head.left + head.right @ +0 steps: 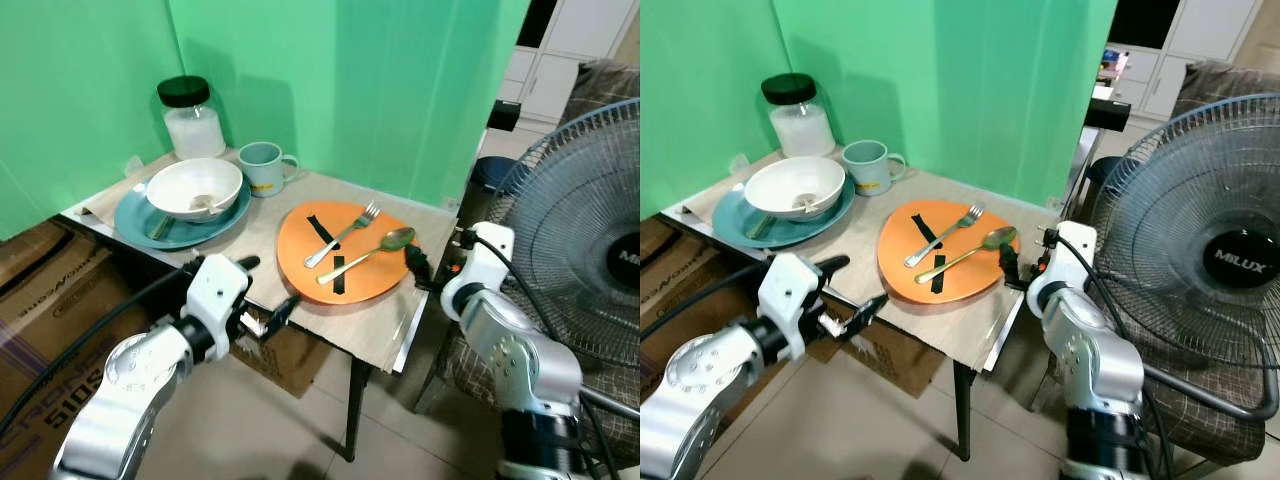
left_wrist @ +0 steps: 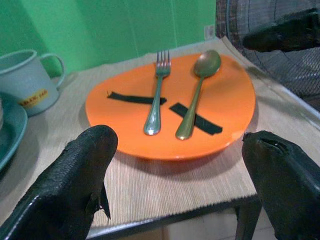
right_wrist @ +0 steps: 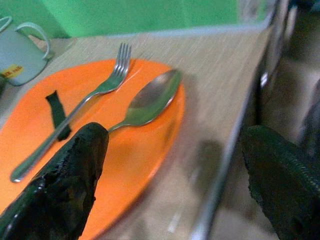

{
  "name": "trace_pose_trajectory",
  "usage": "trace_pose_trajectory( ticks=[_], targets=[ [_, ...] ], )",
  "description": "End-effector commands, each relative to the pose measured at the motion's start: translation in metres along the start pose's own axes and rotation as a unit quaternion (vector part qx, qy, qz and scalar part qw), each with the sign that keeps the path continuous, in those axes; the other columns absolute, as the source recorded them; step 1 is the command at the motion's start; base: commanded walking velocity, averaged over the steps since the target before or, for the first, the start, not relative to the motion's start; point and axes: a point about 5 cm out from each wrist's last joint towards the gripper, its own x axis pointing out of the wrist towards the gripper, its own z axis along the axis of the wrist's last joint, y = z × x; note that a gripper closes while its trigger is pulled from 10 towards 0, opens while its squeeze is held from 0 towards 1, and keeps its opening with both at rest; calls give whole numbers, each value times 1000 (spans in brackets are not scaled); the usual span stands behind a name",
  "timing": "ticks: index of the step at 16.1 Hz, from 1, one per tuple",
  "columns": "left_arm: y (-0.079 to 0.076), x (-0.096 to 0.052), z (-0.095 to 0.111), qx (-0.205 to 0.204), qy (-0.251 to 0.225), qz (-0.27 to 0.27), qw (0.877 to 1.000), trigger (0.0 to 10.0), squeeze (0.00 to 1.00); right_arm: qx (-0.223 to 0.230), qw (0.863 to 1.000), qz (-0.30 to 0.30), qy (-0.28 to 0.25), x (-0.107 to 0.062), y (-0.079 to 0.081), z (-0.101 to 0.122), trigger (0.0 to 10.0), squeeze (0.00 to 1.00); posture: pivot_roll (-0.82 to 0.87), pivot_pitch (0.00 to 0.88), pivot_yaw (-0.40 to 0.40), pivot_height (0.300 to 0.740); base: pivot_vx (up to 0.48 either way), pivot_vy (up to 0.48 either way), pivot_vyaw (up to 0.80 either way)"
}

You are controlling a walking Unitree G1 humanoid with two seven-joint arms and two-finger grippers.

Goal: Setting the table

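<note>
home, fan point(image 1: 600, 250), cabinets point(image 1: 565, 50), boxes point(image 1: 40, 290)

Off to the right stood a big grey pedestal fan with a wire grille point(image 1: 1200, 255), "MILUX" on its black hub, close by the table's corner. Behind everything hung a bright green backdrop sheet point(image 1: 330, 90), folded into a corner. Brown cardboard boxes point(image 1: 40, 290) with dark printed lettering sat on the floor to the left, and another brown cardboard box point(image 1: 290, 355) was tucked under the table. The floor was pale beige tile point(image 1: 880, 430). White panelled cabinet doors point(image 1: 560, 55) showed at the far right, past the green sheet.
</note>
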Motion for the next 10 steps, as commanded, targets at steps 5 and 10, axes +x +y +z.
trace_pose_trajectory(
  ticks=[5, 10],
  targets=[
    [-7, -23, 2, 8, 5, -18, 1000, 10000, 0, 97, 991, 22, 87, 8, 9, -11, 10000, 0, 90, 0, -3, 740, 0, 0, 0],
    [-11, -32, 4, 2, 10, -38, 999, 10000, 0, 153, 981, 48, 109, 10, 16, -8, 3569, 0, 94, 0, -6, 740, 0, 0, 0]
  ],
)
